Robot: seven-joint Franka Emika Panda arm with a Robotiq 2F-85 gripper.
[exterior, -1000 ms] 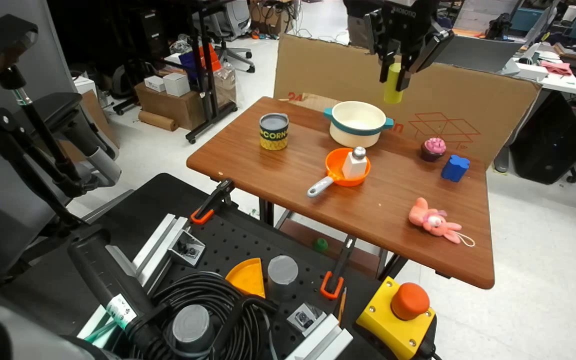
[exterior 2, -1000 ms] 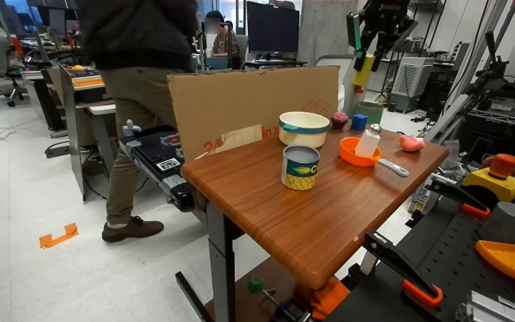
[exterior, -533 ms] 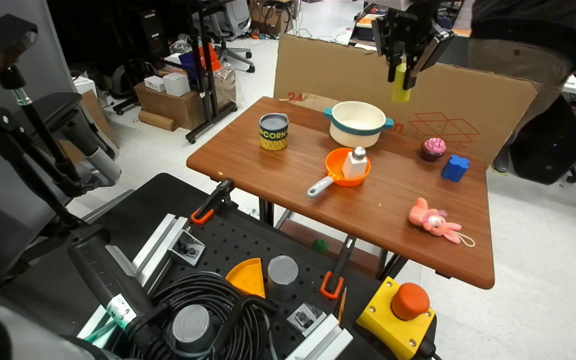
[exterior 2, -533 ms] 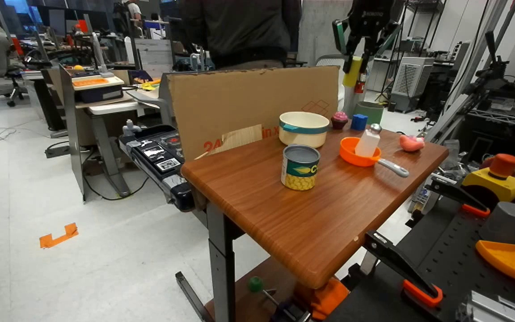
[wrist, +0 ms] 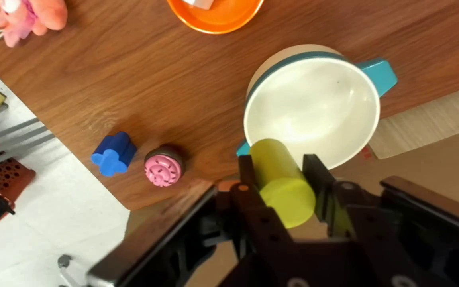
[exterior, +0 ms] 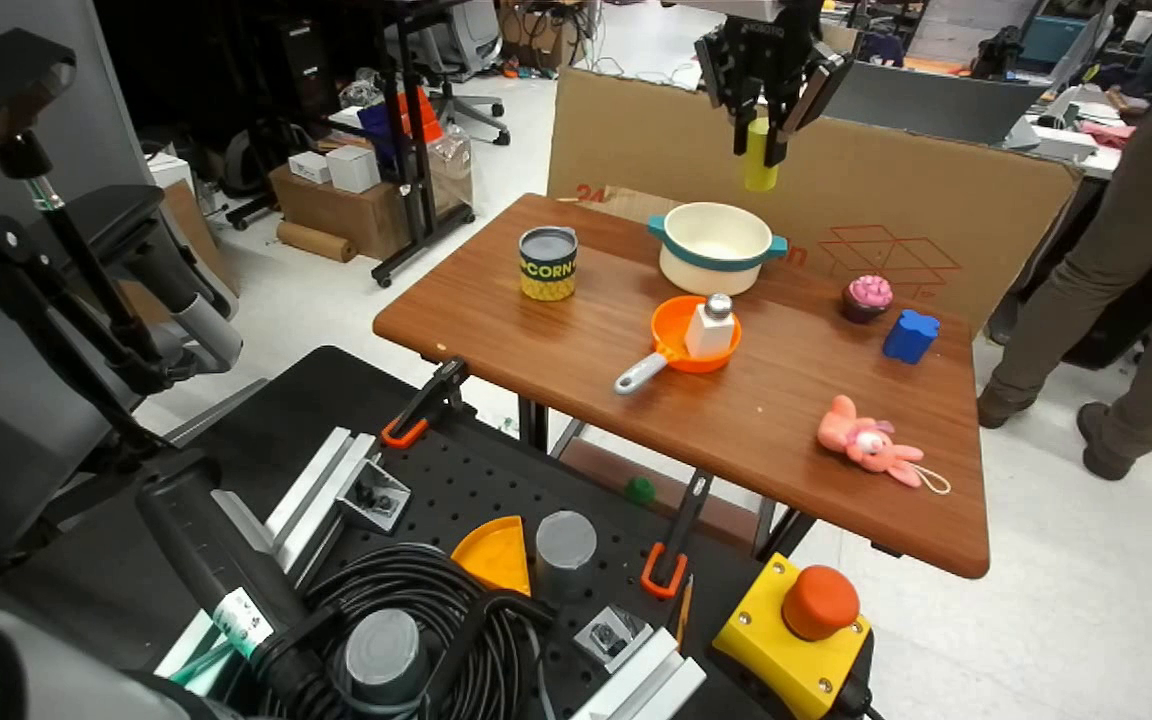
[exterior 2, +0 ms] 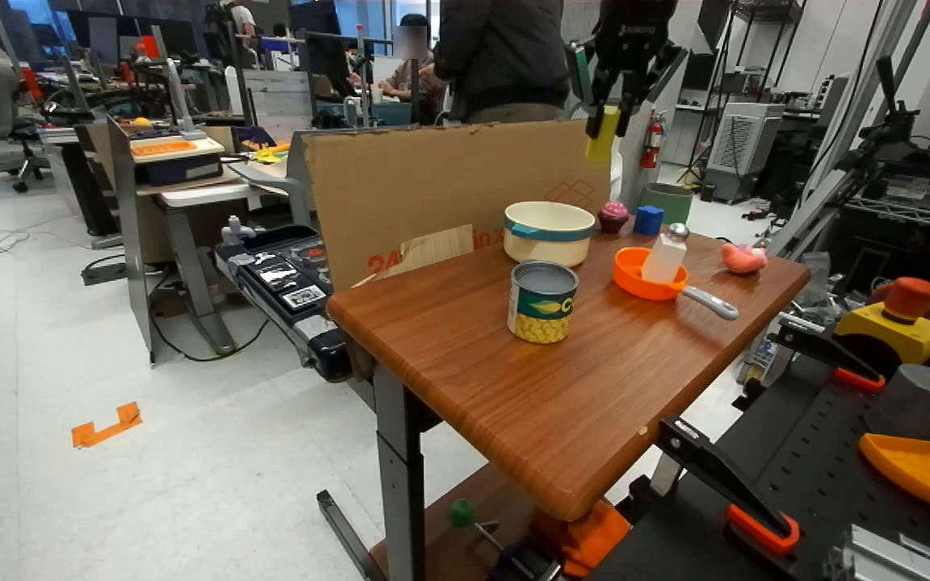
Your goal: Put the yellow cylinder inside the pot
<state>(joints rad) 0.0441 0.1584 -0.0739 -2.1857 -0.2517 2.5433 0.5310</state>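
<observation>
My pincer (exterior: 758, 152) gripped the yellow cylinder (wrist: 283, 181) higher than the pot (wrist: 313, 103), not yet inside. I judged this the carrying step; next I needed to centre, lower and release.

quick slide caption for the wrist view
Black gripper holds a plain yellow cylinder that partly hides a round, teal-handled cream pot.
</observation>
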